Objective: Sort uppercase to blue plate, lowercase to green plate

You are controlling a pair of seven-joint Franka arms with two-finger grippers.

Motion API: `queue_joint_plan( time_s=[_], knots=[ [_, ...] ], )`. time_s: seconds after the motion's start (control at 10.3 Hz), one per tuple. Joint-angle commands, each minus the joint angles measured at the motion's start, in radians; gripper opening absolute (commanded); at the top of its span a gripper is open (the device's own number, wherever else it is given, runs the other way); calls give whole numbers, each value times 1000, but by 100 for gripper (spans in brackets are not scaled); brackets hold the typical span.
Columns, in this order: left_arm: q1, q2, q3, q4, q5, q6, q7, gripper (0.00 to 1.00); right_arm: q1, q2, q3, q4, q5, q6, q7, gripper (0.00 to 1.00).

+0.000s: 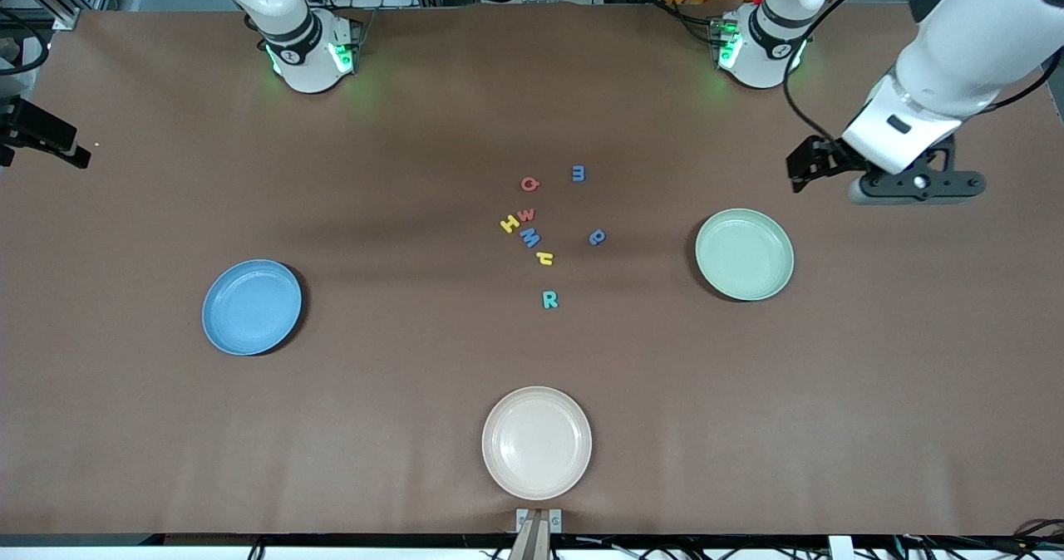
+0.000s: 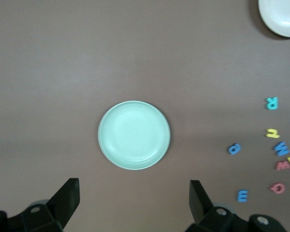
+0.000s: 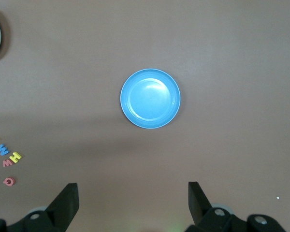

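Foam letters cluster mid-counter, H (image 1: 509, 224), w (image 1: 525, 214) and M (image 1: 530, 238) touching; a grab risks dragging neighbours. Left pincer (image 2: 134, 203) and right pincer (image 3: 133, 203) hover spread above green plate (image 1: 744, 254) and blue plate (image 1: 252, 307), near opposite edges.

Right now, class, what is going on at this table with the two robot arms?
Nothing is held yet. Both hands are open in the air: the left hand above the round pale-green plate, the right hand above the round sky-blue plate. Eight small foam letters lie unsorted mid-table between those plates, which are both empty, as is a cream plate.
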Motion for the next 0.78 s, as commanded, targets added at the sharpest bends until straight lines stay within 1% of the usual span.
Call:
queue_joint_plan(
  time_s=[0.0, 0.1, 0.29, 0.68],
  knots=[
    [-5, 65, -49, -1, -34, 65, -82, 100, -9, -1, 6, 12, 9, -11, 2, 100],
    [-14, 94, -63, -2, -34, 100, -124, 100, -9, -1, 6, 13, 6, -11, 2, 100],
    [-51, 151, -69, 1, -31, 162, -210, 100, -9, -1, 4, 12, 6, -11, 2, 100],
    [-78, 217, -69, 1, -27, 233, -241, 100, -9, -1, 4, 12, 5, -11, 2, 100]
  ],
)
